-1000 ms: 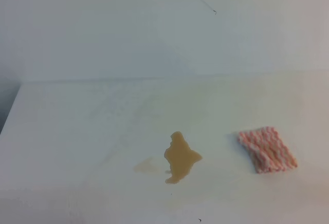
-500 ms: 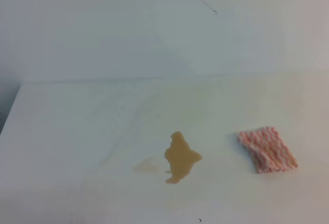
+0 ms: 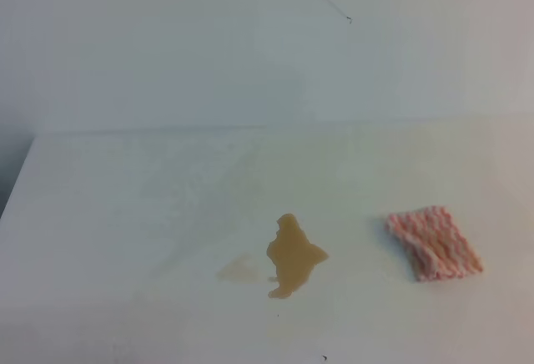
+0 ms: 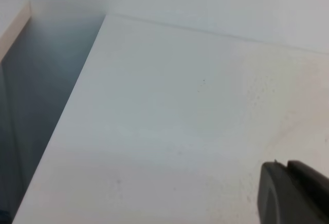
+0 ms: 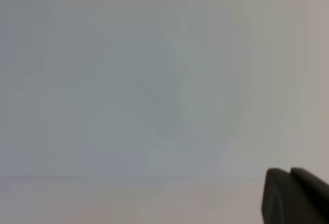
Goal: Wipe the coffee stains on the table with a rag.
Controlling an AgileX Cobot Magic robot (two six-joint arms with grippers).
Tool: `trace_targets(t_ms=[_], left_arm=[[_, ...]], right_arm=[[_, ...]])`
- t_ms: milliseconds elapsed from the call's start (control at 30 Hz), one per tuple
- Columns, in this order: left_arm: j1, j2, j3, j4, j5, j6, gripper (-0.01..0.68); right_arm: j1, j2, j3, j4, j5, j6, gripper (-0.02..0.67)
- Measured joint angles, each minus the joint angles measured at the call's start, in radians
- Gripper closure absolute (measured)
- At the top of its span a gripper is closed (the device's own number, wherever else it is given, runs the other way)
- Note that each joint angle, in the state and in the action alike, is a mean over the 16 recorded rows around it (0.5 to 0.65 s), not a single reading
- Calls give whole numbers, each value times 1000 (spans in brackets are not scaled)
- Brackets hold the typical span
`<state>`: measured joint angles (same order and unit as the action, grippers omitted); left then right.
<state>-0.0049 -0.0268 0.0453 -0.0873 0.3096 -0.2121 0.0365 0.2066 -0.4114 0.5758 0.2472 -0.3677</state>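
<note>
A tan-brown puddle, the main one of the coffee stains (image 3: 294, 255), lies on the white table (image 3: 125, 214) near its front middle, with a paler smear (image 3: 239, 270) just to its left. The pink-and-white striped rag (image 3: 433, 242) lies flat to the right of the puddle, apart from it. Neither gripper appears in the exterior high view. In the left wrist view my left gripper (image 4: 285, 165) shows as two black fingers pressed together, holding nothing, above bare tabletop. In the right wrist view my right gripper (image 5: 289, 171) looks the same, shut and empty, facing a blank pale surface.
A plain pale wall (image 3: 250, 47) rises behind the table's far edge. The table's left edge (image 4: 77, 106) drops to a dark gap (image 4: 36, 106) in the left wrist view.
</note>
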Motion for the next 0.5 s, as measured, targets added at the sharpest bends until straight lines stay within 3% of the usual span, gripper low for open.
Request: trace_targets(t_ms=[500], left_arm=[[0,0,0,0,0,0,672]], right_arm=[[0,336,-182,22,226,-111,652]])
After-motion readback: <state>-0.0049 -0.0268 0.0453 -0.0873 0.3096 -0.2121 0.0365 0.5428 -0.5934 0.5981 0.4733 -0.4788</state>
